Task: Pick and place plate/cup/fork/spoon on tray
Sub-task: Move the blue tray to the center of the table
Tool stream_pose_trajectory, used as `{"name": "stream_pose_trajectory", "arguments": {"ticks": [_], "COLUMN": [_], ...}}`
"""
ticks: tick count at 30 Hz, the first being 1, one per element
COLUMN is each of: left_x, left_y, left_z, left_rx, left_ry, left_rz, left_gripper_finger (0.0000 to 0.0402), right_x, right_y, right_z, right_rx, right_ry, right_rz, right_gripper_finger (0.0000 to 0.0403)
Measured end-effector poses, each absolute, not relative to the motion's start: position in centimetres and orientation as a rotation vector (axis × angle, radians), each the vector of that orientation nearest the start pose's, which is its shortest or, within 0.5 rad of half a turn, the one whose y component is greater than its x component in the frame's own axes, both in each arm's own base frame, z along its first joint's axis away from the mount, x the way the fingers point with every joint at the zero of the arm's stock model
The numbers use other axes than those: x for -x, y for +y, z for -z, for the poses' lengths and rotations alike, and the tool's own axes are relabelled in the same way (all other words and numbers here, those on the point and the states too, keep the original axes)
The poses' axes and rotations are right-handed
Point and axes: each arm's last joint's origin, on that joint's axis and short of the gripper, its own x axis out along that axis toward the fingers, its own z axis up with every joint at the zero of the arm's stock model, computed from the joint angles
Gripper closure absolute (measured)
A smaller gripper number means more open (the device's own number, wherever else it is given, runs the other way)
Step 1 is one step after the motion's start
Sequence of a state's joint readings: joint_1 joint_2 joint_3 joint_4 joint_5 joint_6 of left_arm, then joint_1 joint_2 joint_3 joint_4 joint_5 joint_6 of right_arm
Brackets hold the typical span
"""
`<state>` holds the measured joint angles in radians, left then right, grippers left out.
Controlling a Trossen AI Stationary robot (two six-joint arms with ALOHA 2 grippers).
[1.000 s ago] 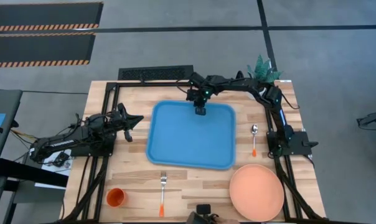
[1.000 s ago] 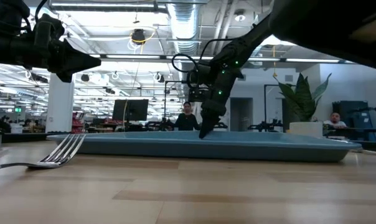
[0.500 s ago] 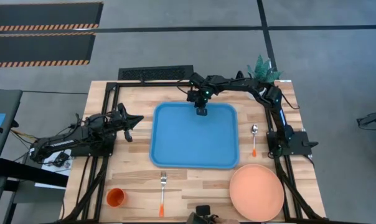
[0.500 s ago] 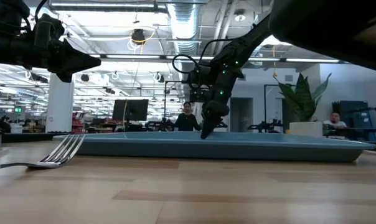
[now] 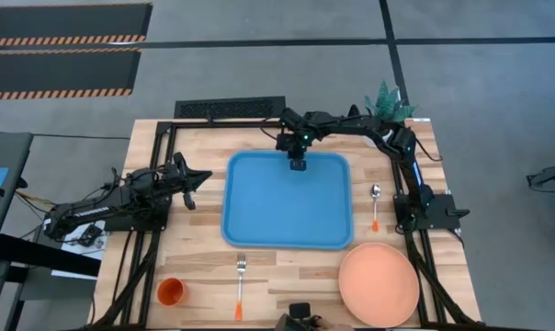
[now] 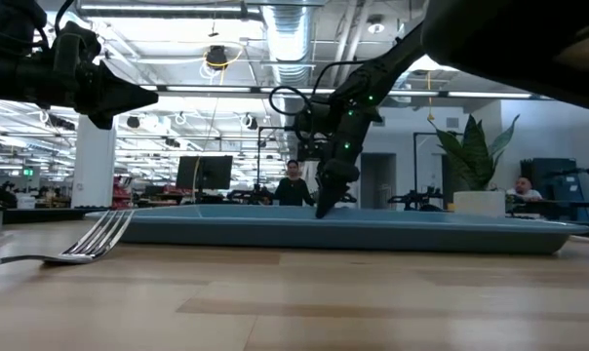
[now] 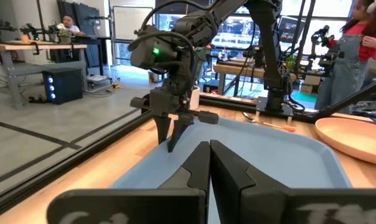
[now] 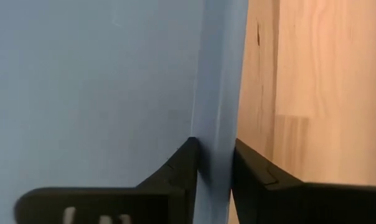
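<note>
Your right hand (image 5: 297, 165) sits at the far rim of the tray (image 5: 287, 202), one finger on each side of the rim (image 8: 219, 93), close against it; whether it grips cannot be told. Your left hand (image 5: 191, 180) is fully closed, empty, raised left of the tray. On the bench (image 5: 204, 267): cup (image 5: 171, 291) and fork (image 5: 240, 285) near the front, spoon (image 5: 375, 206) right of the tray, plate (image 5: 379, 285) front right.

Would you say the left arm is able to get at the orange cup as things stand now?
Probably yes. The cup stands alone at the table's near left corner, nothing over it, the fork well apart. The left gripper, shut, waits left of the tray, on the same side.
</note>
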<state>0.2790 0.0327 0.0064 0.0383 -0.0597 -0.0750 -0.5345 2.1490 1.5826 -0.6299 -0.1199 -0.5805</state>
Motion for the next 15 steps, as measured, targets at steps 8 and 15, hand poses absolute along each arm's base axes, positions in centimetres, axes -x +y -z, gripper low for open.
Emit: {"name": "stream_pose_trajectory", "arguments": {"ticks": [8,15], "left_x": [-9.5,-9.5], "left_y": [2.9,2.9], "left_z": [-16.7,-16.7], "left_rx": [0.073,0.073], "left_ry": [-0.025,-0.024], "left_rz": [-0.338,-0.338], "left_gripper_finger": [0.0401,0.0401], "right_x": [-38.8,-39.7], "right_y": [-21.9,-21.3], "right_z": [-15.7,-17.1], "right_rx": [0.182,0.203], "right_ry": [1.128,1.100], "right_rz": [0.054,0.053], "right_gripper_finger": [0.0244,0.0239]}}
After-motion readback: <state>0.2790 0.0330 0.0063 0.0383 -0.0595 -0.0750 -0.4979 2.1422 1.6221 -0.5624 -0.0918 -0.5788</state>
